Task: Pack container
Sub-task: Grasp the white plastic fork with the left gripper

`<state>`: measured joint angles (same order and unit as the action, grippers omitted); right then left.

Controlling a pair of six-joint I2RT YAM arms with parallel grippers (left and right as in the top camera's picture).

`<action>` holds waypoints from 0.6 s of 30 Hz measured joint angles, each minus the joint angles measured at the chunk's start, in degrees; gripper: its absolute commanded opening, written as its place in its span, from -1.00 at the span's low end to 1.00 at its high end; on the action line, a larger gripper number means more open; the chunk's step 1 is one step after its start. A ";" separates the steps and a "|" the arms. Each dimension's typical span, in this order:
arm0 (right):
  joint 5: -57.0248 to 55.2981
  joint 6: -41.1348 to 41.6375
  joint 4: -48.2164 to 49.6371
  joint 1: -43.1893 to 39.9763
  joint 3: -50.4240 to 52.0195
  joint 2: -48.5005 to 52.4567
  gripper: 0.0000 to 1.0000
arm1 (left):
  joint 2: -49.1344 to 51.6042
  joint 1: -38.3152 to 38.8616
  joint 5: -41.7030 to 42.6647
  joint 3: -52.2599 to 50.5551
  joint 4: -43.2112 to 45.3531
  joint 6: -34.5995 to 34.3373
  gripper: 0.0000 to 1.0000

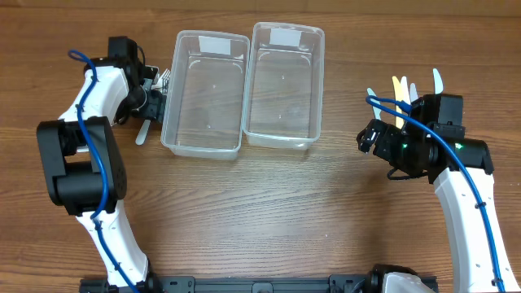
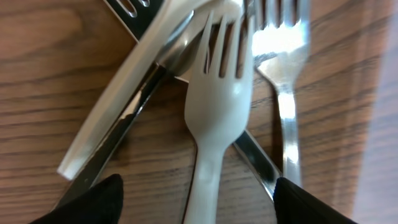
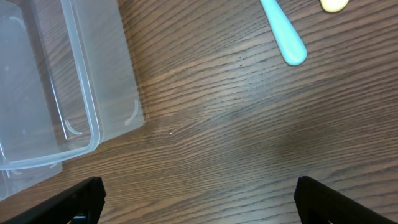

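Two clear containers (image 1: 203,94) sit side by side on the tabletop (image 1: 260,212). Left fingers (image 2: 99,202) are wide apart, gripping nothing, straddling a white fork (image 2: 217,106) atop a cutlery pile (image 2: 143,93) just left of them. Right fingers (image 3: 74,199) gape over bare wood near pastel utensils (image 1: 399,88).

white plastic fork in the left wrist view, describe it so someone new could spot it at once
Find the two clear containers mid-table; a cutlery pile lies just left of them. In it, the white plastic fork sits beside a metal fork. It is the only matte white piece with tines.
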<state>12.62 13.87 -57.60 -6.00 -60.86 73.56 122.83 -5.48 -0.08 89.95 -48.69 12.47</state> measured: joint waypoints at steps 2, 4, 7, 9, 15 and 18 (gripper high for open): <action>0.00 0.00 0.02 -0.02 0.00 0.00 1.00 | 0.46 0.00 0.09 0.09 -0.13 0.07 0.28; -0.02 0.02 0.04 0.00 0.00 0.00 1.00 | 0.46 0.00 0.00 0.17 0.00 0.17 0.22; 0.00 0.02 0.02 -0.02 0.00 0.00 1.00 | 0.46 0.00 -0.17 0.17 0.09 0.24 0.07; 0.02 0.00 0.00 0.00 0.00 0.00 1.00 | 0.46 0.00 -0.22 0.17 0.39 0.92 0.02; 0.00 0.02 0.02 0.00 0.00 0.00 1.00 | 0.46 0.00 -0.22 0.17 1.95 1.64 -0.19; 0.00 0.02 -0.02 0.00 0.00 0.00 1.00 | 0.48 0.00 -0.22 0.17 2.73 1.66 -0.22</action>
<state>12.62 13.89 -57.63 -6.00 -60.86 73.56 123.31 -5.48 -0.30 90.13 -45.95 14.13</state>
